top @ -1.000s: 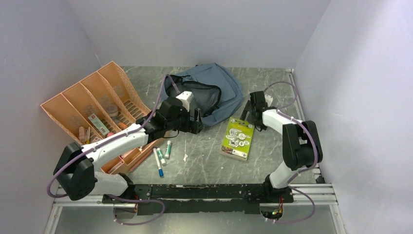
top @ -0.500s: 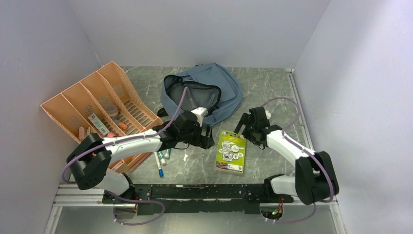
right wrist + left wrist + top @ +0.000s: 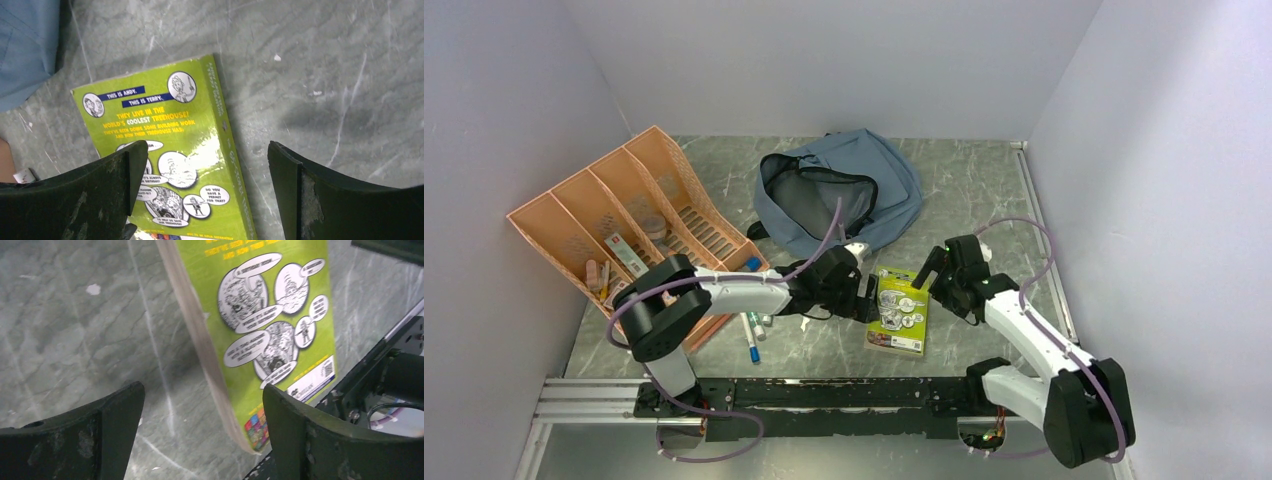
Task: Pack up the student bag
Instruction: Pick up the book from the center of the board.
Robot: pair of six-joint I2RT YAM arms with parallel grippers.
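Note:
The student bag (image 3: 879, 185), grey-blue with its black-trimmed mouth open, lies at the back middle of the table; a corner of it (image 3: 25, 45) shows in the right wrist view. A lime-green book (image 3: 901, 312) lies flat in front of it. My left gripper (image 3: 865, 298) stands open at the book's left side, and the book's page edge (image 3: 200, 340) runs between its fingers. My right gripper (image 3: 932, 280) is open at the book's far right corner, one finger over the cover (image 3: 165, 145) and the spine between the fingers. Neither gripper holds anything.
An orange compartment tray (image 3: 686, 172) with small items leans at the left. Loose markers (image 3: 752, 338) lie by the tray's near corner, under the left arm. The black mounting rail (image 3: 824, 395) runs along the near edge. Walls close in on both sides.
My left gripper has left the bag's mouth and come down to the book's left edge. The right gripper swung nearer along the book's right side. The book slid slightly toward the near edge.

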